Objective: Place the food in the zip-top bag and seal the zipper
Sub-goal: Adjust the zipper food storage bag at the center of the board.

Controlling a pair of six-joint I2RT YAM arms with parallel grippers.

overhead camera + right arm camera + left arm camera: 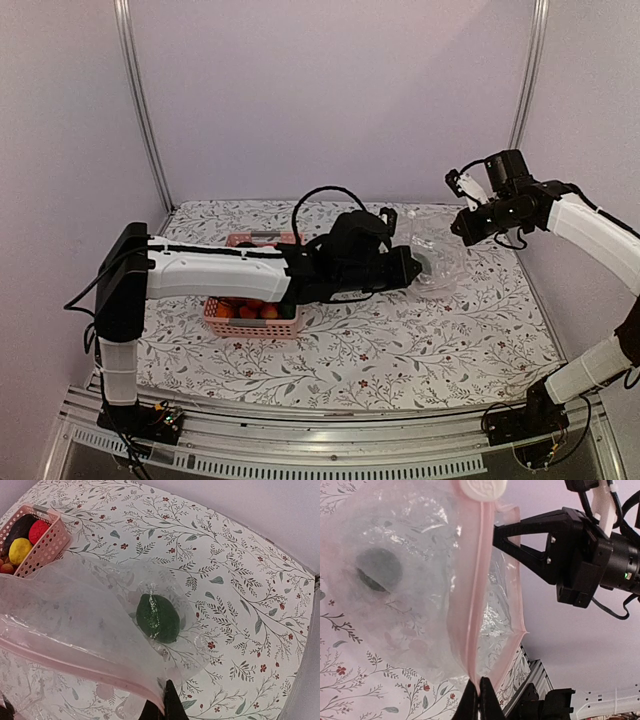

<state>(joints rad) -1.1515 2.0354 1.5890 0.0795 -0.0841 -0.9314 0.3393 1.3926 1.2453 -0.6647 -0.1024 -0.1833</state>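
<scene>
The zip-top bag (437,262) hangs clear and crinkly between my two grippers above the table. One dark green piece of food (157,617) lies inside it, also seen through the plastic (377,570). More food (247,311) sits in the pink basket: yellow (20,550), red (38,530) and dark purple pieces. My left gripper (481,692) is shut on the pink zipper (479,580) at one end. My right gripper (167,702) is shut on the bag's mouth edge at the other end. The two zipper lips stand apart. A white slider (480,487) sits on the strip.
The pink lattice basket (215,322) stands under my left forearm (215,275), left of the bag. The flowered table cover (400,350) spreads around them. Metal posts (145,110) and pale walls bound the back and sides.
</scene>
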